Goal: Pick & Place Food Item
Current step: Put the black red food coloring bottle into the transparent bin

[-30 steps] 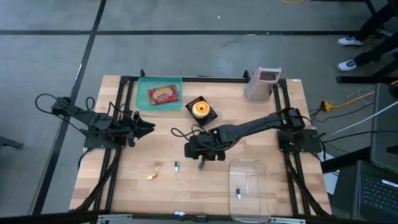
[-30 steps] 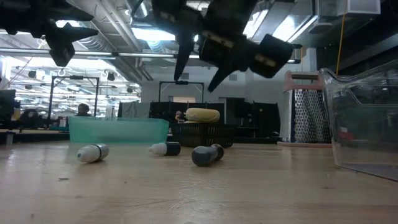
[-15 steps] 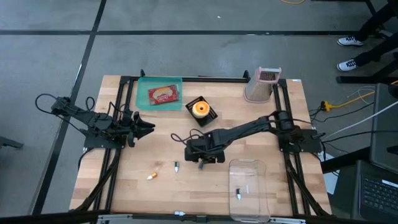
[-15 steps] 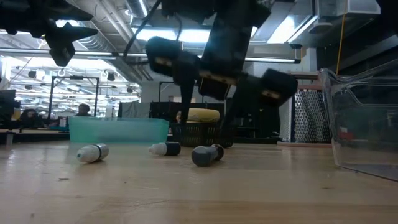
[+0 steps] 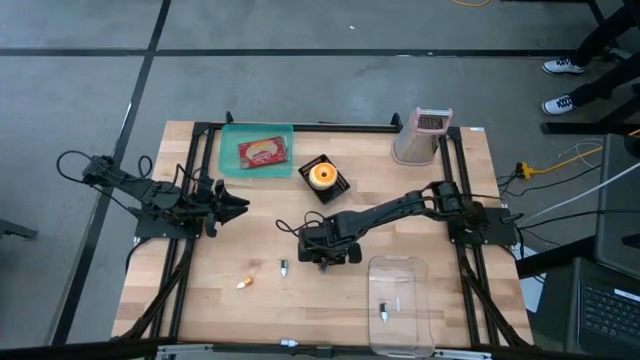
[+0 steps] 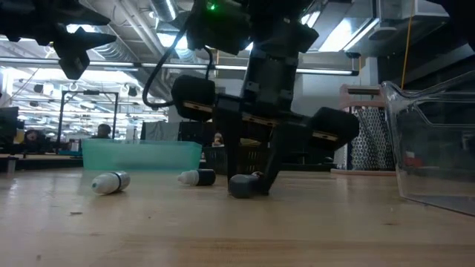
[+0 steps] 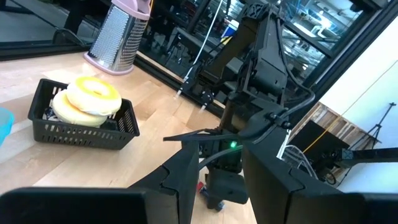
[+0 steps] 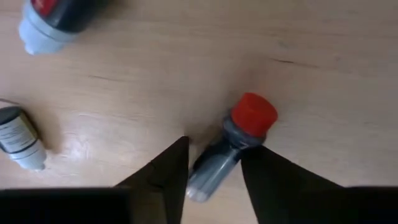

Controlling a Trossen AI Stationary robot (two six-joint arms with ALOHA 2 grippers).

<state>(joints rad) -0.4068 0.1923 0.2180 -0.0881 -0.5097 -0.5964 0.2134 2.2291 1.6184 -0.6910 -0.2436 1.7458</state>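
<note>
A small dark bottle with a red cap lies on its side on the wooden table, a little right of the middle. My right gripper has come down over it, pointing steeply down, and is closing on its body. In the high view the gripper hides most of the bottle. My left gripper hangs level over the table's left side, open, with nothing between its fingers. My right gripper has the bottle's dark body, below the red cap, between its two fingers. The fingers slant down from above and lie across the bottle. The bottle lies on the table, its cap end sticking out past the fingers.
Two more small bottles lie left of the gripper. A clear container at the near right holds another. At the far side stand a green tray with a packet, a black basket and a grater.
My right gripper has sunk from well above the table down onto the dark bottle and tipped more steeply downward. Its fingers have drawn closer together around the bottle, which has stayed where it lay.
</note>
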